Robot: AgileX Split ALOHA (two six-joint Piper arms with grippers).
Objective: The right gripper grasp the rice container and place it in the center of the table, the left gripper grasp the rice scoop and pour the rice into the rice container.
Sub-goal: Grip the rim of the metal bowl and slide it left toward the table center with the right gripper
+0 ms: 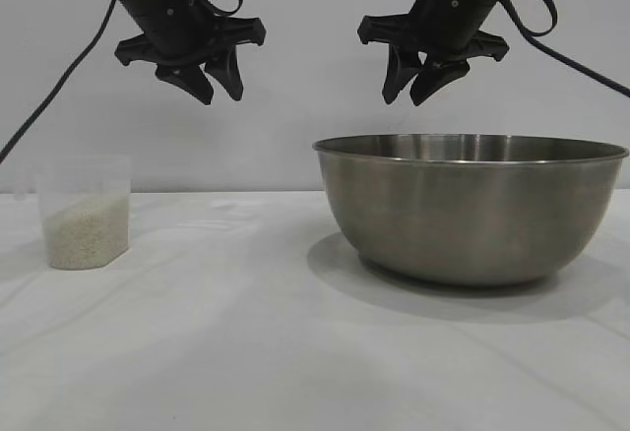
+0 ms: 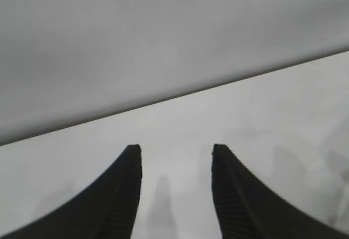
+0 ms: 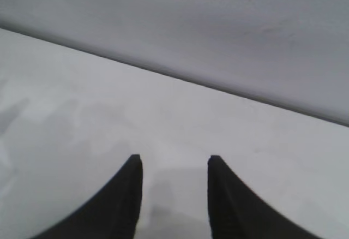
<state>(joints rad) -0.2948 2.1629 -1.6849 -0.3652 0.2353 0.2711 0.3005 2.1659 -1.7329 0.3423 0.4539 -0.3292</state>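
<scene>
1. Bowl (image 1: pixel 471 210) stands upright on the table (image 1: pixel 246 352), toward its right edge; its inside cannot be seen.
2. Scoop (image 1: pixel 86 212) stands upright near the left edge, well apart from the bowl, with rice (image 1: pixel 85 234) filling its lower part.
3. Right gripper (image 1: pixel 417 89) hangs in the air behind the bowl, touching nothing; its fingers (image 3: pixel 122 206) are apart and hold nothing.
4. Left gripper (image 1: pixel 219 89) hangs high between scoop and bowl, nearer the scoop; its fingers (image 2: pixel 120 201) are apart and also hold nothing.
</scene>
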